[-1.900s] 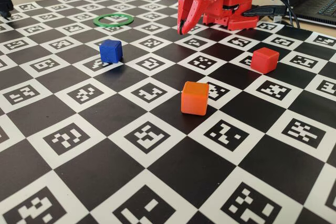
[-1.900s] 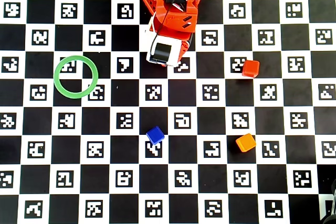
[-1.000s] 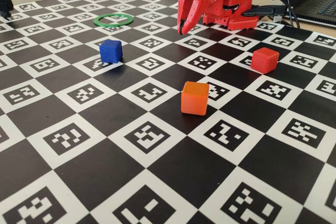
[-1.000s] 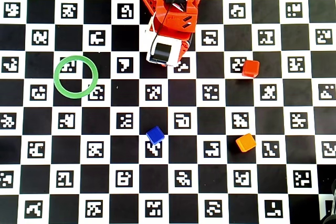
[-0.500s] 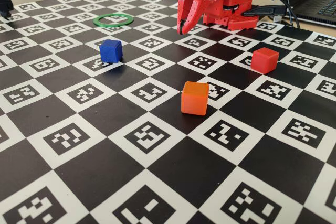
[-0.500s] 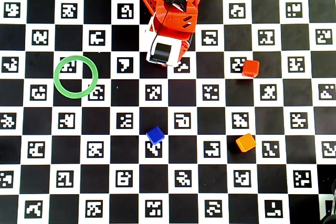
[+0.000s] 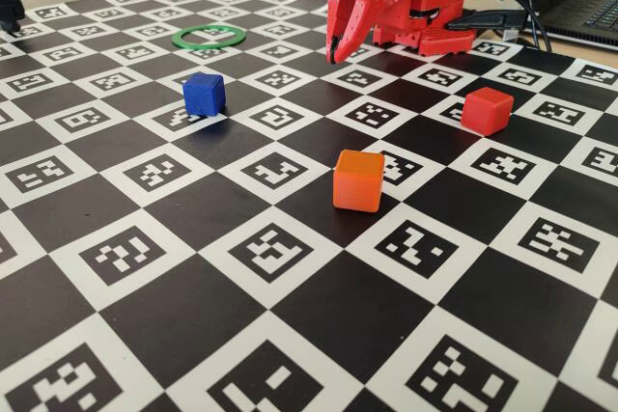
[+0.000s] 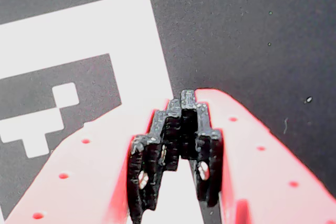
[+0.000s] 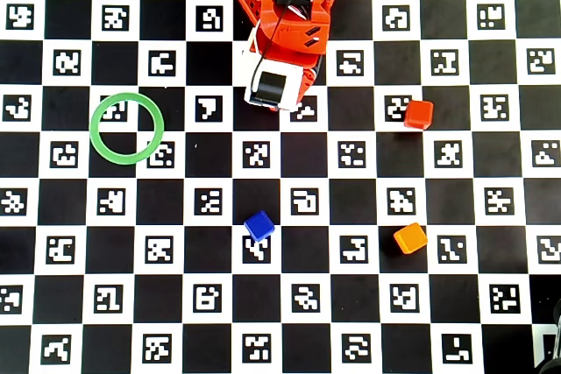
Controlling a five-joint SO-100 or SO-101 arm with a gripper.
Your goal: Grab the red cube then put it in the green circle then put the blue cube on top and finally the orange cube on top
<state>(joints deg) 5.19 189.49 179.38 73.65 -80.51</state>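
The red cube [image 7: 486, 110] [image 9: 419, 114] rests on the checkered board at the right. Nearer the front lies the orange cube [image 7: 358, 180] [image 9: 409, 238]. The blue cube [image 7: 204, 94] [image 9: 259, 226] sits alone mid-board. The green circle [image 7: 209, 38] [image 9: 127, 128] lies flat at the far left with nothing in it. My red gripper [image 7: 335, 53] [image 8: 181, 103] hangs folded by the arm's base, tips pointing down at the board, shut with nothing between the fingers. It is well away from all three cubes. The wrist view holds only board pattern.
The checkered marker board [image 7: 290, 238] covers the table. The red arm base [image 7: 430, 7] stands at the back edge, with cables and a laptop [image 7: 589, 2] behind it. A dark object [image 7: 10, 2] sits at the far left corner.
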